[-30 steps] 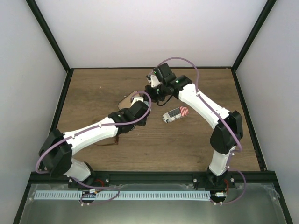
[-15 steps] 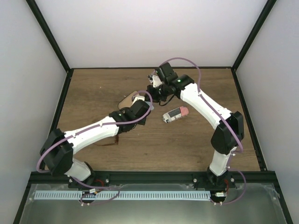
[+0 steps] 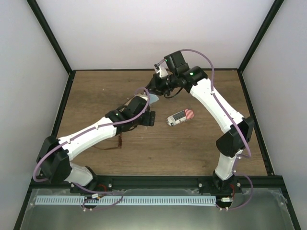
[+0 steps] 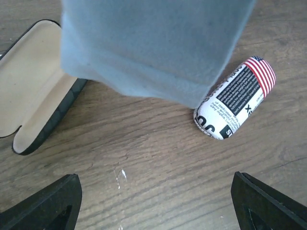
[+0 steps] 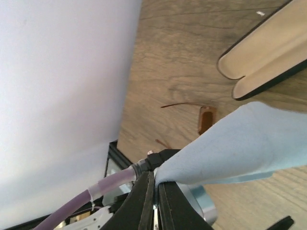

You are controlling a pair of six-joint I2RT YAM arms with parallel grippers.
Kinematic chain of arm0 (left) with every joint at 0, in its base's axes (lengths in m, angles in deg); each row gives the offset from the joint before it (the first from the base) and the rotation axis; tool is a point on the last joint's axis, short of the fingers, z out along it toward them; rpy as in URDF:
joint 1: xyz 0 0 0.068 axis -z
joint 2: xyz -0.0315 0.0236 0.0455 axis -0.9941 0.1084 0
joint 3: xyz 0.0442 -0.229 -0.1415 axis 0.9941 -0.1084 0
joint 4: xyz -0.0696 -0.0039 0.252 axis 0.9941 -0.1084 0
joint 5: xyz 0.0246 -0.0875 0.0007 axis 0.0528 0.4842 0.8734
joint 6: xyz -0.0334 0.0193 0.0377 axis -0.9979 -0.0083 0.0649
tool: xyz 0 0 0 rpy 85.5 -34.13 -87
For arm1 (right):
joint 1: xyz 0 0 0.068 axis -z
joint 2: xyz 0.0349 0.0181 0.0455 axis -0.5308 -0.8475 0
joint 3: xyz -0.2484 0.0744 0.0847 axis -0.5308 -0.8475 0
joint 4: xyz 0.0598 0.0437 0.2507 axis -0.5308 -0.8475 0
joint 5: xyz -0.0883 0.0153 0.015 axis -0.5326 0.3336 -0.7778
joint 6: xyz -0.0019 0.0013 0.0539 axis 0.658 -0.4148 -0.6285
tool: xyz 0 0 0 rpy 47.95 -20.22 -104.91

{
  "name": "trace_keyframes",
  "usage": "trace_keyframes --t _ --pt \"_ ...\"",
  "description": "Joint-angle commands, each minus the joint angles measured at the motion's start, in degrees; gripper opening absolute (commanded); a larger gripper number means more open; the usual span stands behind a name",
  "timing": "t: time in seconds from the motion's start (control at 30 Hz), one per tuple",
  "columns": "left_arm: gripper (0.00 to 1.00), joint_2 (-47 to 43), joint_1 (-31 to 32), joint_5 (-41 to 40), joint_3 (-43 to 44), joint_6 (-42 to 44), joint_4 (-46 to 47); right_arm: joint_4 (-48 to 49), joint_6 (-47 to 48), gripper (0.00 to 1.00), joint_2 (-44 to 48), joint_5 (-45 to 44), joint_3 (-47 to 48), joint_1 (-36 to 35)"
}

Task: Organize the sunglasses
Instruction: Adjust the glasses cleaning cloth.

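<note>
The sunglasses [image 5: 207, 119] lie flat on the wooden surface [image 3: 192, 143], close beside the left arm's forearm [image 3: 91, 136] in the overhead view and well apart from both the open case and the can. From the right wrist, only one amber lens and two thin reddish-brown temples show past the cloth. The temples seem to be splayed rather than folded, though the view is too partial to be sure.

They look light and springy, with a slim frame that would likely bend or snap if squeezed hard, and smooth lenses that could slip and scratch. The safest hold is probably across the front rim near the bridge or a hinge corner, not on a temple.

The open case [image 4: 33, 86], tan lining up, sits just beside the hanging light blue cloth [image 4: 158, 48]. The striped can [image 4: 236, 98] lies on its side nearby.

The right end effector [image 5: 154, 179] is pinched closed on a corner of the cloth, holding it above the surface. The left end effector [image 4: 156, 203] has its jaws spread wide with nothing between them, hovering over bare wood between the open case and the can.
</note>
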Motion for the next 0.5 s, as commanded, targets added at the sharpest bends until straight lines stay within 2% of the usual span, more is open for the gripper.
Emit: trace_keyframes --t 0.0,0.13,0.3,0.47 --pt "0.88 -0.3 -0.3 -1.7 6.0 -0.4 -7.5 -2.8 -7.1 0.04 -1.3 5.8 2.4 0.4" --pt "0.86 0.0 -0.3 -7.2 8.1 0.5 -9.4 -1.7 -9.5 0.04 -0.7 6.7 2.9 0.4" --pt "0.72 -0.7 -0.1 -14.2 7.7 1.7 -6.0 -0.9 -10.2 0.03 0.5 6.8 2.3 0.5" --pt "0.69 0.9 -0.1 -18.7 8.3 5.1 -5.5 -0.4 -10.4 0.02 1.9 7.6 1.3 0.4"
